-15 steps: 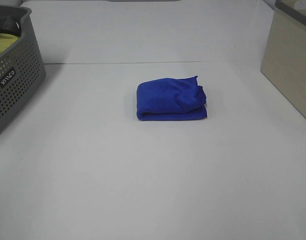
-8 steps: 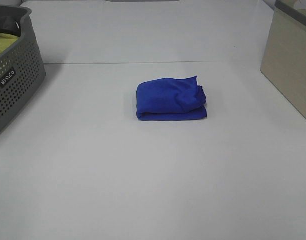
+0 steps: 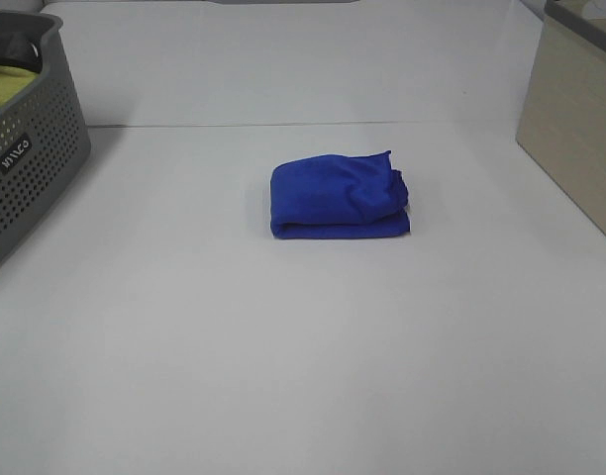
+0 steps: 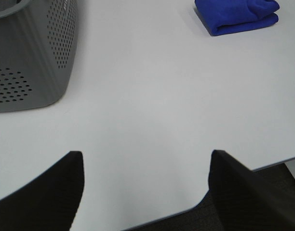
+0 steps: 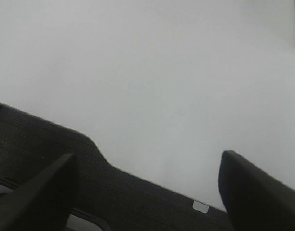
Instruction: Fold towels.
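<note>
Left gripper (image 4: 145, 185) hovering over white table (image 4: 147, 106) near its edge, fingers (image 4: 51, 187) standing wide apart, holding nothing. Folded blue towel (image 4: 238, 14) lying on table, well apart from gripper. Grey perforated basket (image 4: 34, 53) sitting well apart from towel.

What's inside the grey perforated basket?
In the grey basket, a yellow-green cloth and something dark show at the rim; the wall hides everything lower.

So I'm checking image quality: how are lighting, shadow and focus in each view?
Exterior high: even soft light, the blue towel sharp, faint shadow. Left wrist: the left claw fingers blurred, the grey basket clear. Right wrist: the table washed out, featureless.
</note>
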You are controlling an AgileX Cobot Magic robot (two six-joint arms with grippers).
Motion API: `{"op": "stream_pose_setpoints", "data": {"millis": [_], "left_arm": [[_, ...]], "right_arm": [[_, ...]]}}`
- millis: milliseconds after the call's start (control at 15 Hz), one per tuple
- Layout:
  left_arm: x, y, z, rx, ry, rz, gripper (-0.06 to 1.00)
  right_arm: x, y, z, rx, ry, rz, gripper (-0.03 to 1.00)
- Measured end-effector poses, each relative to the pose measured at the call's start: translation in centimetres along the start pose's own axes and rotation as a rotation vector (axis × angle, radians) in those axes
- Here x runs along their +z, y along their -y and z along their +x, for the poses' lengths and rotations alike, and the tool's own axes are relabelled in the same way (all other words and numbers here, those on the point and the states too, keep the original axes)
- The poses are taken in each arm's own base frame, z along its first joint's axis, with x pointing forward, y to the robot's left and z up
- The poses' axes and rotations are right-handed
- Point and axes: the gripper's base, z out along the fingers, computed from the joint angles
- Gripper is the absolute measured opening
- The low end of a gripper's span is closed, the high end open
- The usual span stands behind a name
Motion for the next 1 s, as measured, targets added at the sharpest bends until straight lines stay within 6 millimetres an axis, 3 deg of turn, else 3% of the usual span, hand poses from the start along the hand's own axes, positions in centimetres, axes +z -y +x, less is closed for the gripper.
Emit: {"op": "stream_pose_setpoints", "data": {"millis": [1000], "left_arm": [[-0.3,0.15,0.12,-0.005,0.03,0.0,0.69]], "right_arm": [[0.05,0.08,-0.03,0.058,0.002,0.028,0.76]]}}
